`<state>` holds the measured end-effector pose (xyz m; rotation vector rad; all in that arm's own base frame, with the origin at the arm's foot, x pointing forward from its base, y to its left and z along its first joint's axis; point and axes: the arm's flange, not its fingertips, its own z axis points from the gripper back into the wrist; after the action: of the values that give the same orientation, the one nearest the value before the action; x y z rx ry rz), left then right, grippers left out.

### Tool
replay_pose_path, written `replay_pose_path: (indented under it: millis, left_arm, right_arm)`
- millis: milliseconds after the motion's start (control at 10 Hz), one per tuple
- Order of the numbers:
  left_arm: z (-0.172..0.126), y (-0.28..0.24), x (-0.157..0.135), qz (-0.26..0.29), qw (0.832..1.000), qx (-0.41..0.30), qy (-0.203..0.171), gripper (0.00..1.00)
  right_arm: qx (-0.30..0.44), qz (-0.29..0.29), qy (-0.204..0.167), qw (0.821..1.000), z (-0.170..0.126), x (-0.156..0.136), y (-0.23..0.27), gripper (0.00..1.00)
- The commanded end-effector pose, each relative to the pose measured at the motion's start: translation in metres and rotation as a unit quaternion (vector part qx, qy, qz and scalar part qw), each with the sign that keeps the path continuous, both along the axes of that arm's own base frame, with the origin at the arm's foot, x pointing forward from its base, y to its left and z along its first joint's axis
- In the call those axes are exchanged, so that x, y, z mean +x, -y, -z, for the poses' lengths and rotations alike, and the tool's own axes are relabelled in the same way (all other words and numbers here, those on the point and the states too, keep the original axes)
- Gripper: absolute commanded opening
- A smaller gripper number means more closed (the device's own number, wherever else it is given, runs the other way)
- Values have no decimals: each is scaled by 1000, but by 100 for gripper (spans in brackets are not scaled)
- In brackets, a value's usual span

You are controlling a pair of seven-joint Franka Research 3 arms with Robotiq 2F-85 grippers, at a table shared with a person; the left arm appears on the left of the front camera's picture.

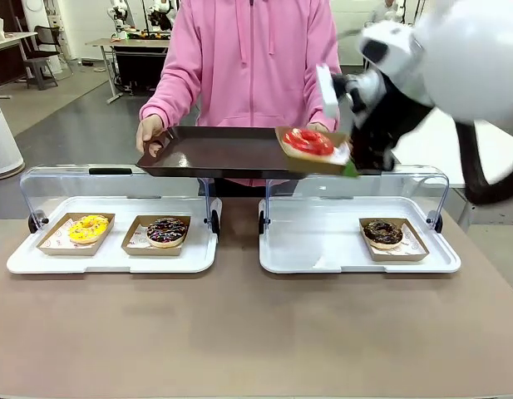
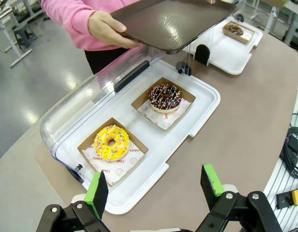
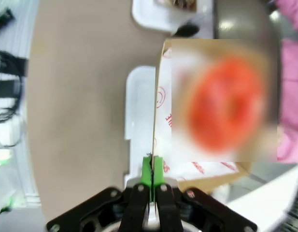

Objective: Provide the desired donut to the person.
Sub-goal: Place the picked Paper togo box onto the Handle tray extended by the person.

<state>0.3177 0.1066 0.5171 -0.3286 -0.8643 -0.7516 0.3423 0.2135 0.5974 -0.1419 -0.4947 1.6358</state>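
Right fingers (image 3: 147, 172) tight together; left fingers (image 2: 97, 193) wide apart.

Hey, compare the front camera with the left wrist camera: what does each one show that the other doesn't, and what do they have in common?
The front view adds the red donut in its cardboard box, which the right gripper pinches at the edge, at the right corner of the brown tray. The left wrist view adds the left gripper, open over the table, and black cables beside it. Both show the person in pink holding the tray, plus the yellow donut and sprinkled chocolate donut in the left display case.
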Motion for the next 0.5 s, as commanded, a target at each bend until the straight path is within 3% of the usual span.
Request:
replay_pose_path:
  millis: [0, 200, 300, 400]
  left_arm:
    - [-1, 0, 0, -4, 1000, -8, -4, 100]
    - [-1, 0, 0, -4, 1000, -8, -4, 100]
    - [-1, 0, 0, -4, 1000, -8, -4, 100]
    - [-1, 0, 0, -4, 1000, -8, -4, 100]
  right_arm:
    - [-42, 35, -20, 998, -46, 56, -57, 1]
    - [-69, 73, -36, 994, -54, 110, -99, 1]
    - [-79, 95, -42, 991, -45, 138, -115, 1]
    - [-87, 78, -53, 992, -29, 165, -126, 1]
